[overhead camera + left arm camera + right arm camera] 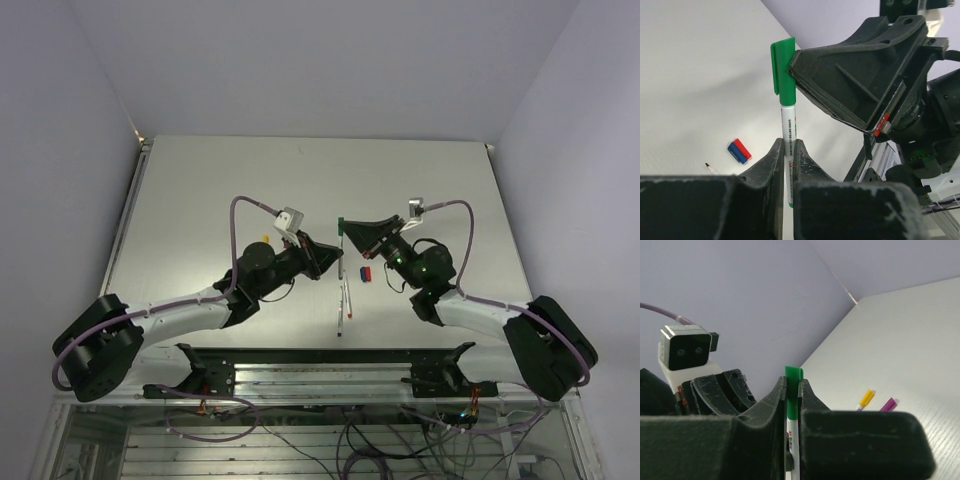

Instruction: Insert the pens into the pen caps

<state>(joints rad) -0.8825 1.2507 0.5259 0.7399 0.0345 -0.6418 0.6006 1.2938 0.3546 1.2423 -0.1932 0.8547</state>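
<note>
Left pincer [788,148] first: its two fingers are pressed onto the white barrel of a pen [789,122], gripping it low down and holding it in the air above the table [200,200]. On the far end of that barrel sits the green cap [784,70]. The right pincer [791,386] is squeezed onto that cap from the other side. Both pincers therefore hold one and the same thing, meeting between the two arms over the middle of the table.

As I judge it, this pen is at or very near the end of its step. The cap's edge meets the barrel with no tip showing between them, though whether it is pushed fully home cannot be told.

More is left to do. A blue cap [734,151] and a red cap [742,146] lie side by side, touching, on the table below. Loose pens [343,300] lie just nearer the arm bases, at least one with its bare tip showing. An orange piece [866,397] and a purple piece [888,404] lie farther off; whether these are bare caps or capped pens is not clear.

The held pen is slim and white, with small print along the barrel. Its cap is bright green with a flat clip down one side.
</note>
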